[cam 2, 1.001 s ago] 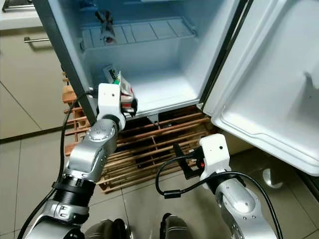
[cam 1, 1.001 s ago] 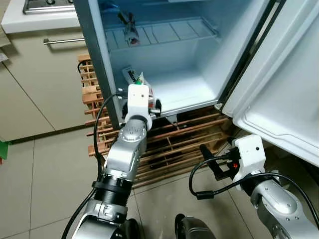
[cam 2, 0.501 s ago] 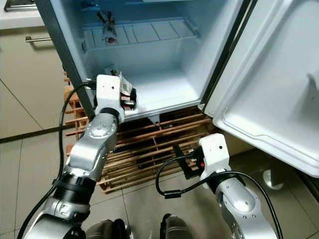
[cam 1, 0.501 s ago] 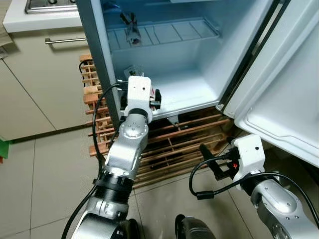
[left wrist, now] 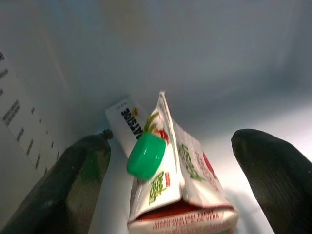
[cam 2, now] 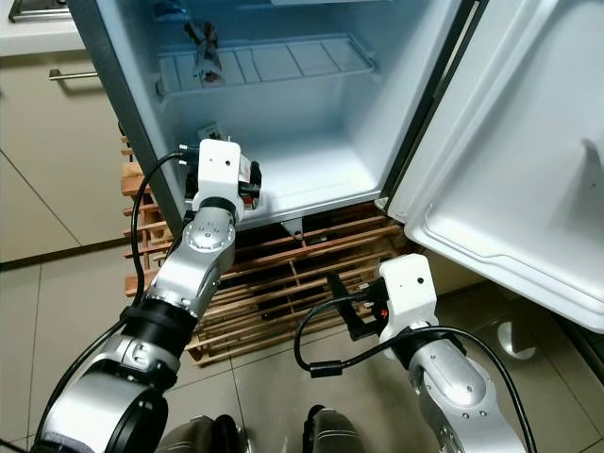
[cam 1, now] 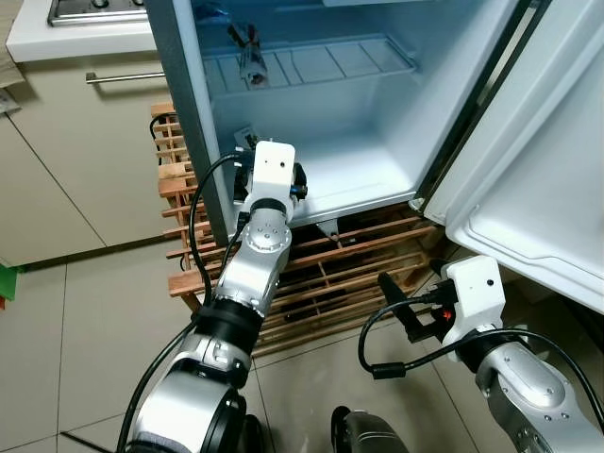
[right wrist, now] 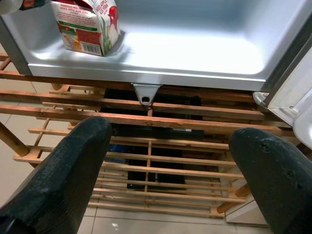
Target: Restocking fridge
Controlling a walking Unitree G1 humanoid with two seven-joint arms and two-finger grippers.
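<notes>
- The juice carton (left wrist: 178, 195) stands on the fridge floor (right wrist: 195, 51) at its near left corner, gable top up, with a green screw cap (left wrist: 146, 156). Its white front band carries small print ending in "ALOE VERA"; the rest is too small to read.
- Just behind the carton a white box (left wrist: 126, 122) leans against the left inner wall, with a dark word on it that looks like "DAYSIDE".
- The left gripper (left wrist: 170, 161) reaches into the fridge, its black fingers (left wrist: 73, 180) spread wide with the carton between them and touching neither.
- The right gripper (right wrist: 168, 161) hangs low in front of the wooden slatted rack (right wrist: 146, 165) that carries the fridge, fingers apart on nothing.
- Inside, a wire shelf (cam 1: 311, 61) holds a small dark item (cam 1: 249, 58) at its left end.
- The white fridge door (cam 1: 547, 179) stands open on the right; cabinets with a bar handle (cam 1: 121, 77) are on the left.
</notes>
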